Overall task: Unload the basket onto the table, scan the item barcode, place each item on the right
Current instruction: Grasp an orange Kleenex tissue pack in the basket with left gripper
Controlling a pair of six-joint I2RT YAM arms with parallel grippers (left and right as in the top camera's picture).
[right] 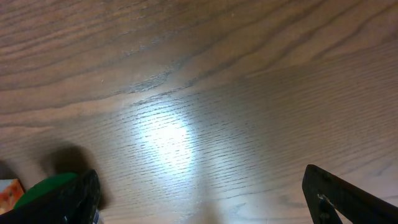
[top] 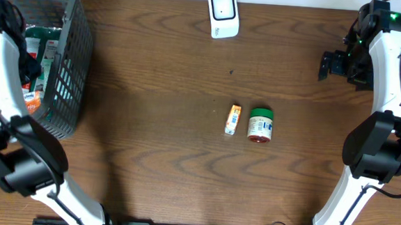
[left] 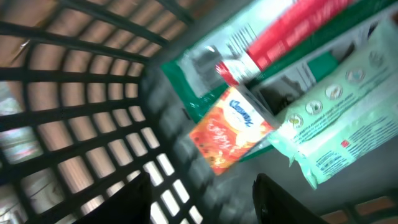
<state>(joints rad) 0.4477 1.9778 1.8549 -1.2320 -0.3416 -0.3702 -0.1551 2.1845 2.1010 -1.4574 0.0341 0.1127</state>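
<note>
My left gripper (left: 202, 182) hangs open inside the dark wire basket (top: 74, 63), with nothing between its fingers. Just ahead of it lies an orange snack packet (left: 230, 135), beside a pale green wipes pack (left: 339, 134) and a red-and-green pack (left: 280, 37). No barcode can be read on them through the blur. The white scanner (top: 223, 14) stands at the table's far edge, in the middle. My right gripper (top: 329, 64) is open and empty at the far right, low over bare wood (right: 199, 186).
A small orange box (top: 233, 119) and a green-lidded jar (top: 260, 124) lie side by side at the table's centre. The jar's lid (right: 43, 185) shows at the lower left of the right wrist view. The basket's walls (left: 74, 106) close in around my left gripper.
</note>
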